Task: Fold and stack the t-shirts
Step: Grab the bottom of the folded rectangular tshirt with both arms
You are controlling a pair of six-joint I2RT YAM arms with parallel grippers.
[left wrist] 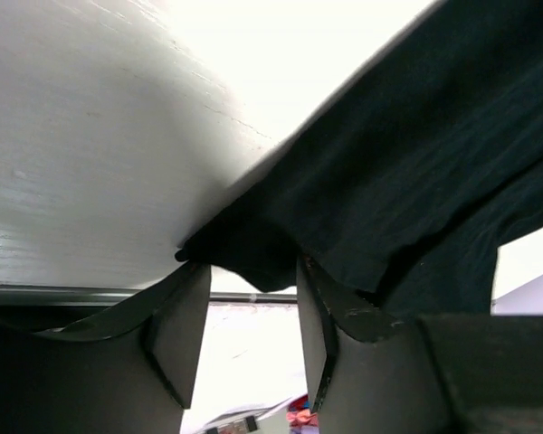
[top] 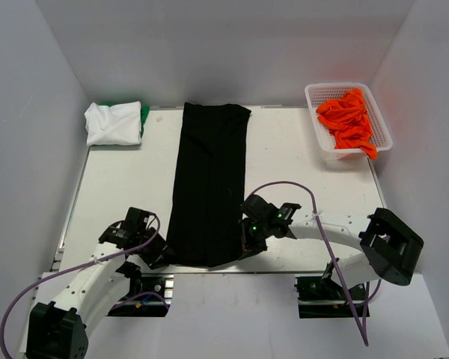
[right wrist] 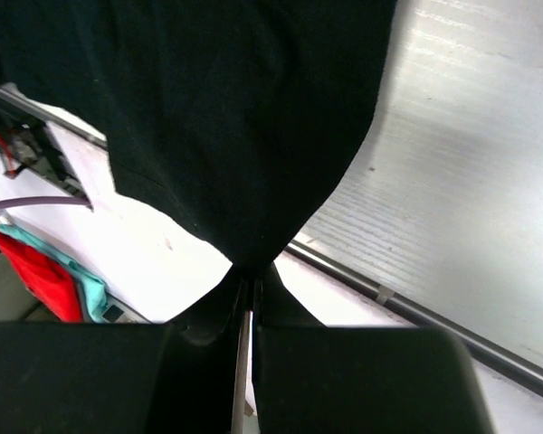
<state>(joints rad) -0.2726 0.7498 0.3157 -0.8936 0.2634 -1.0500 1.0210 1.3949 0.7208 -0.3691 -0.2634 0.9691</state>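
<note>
Black shirt [top: 208,183]: soft, limp; best taken at near corners.
My right pincer [right wrist: 251,280]: clamped on its hem.
My left pincer [left wrist: 249,268]: jaws apart at hem.

1 blk tee [top: 209,187], 1 wht [top: 112,123], 1 grn [top: 144,114], several orange [top: 348,116], 1 basket [top: 343,156]

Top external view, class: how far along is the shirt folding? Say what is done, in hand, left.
Done: white shirt folded on the green shirt, far left corner. In hand: black shirt, a long strip, near edge pinched by the right hand, left hand open at its corner. Left: orange shirts bunched in the basket.
</note>
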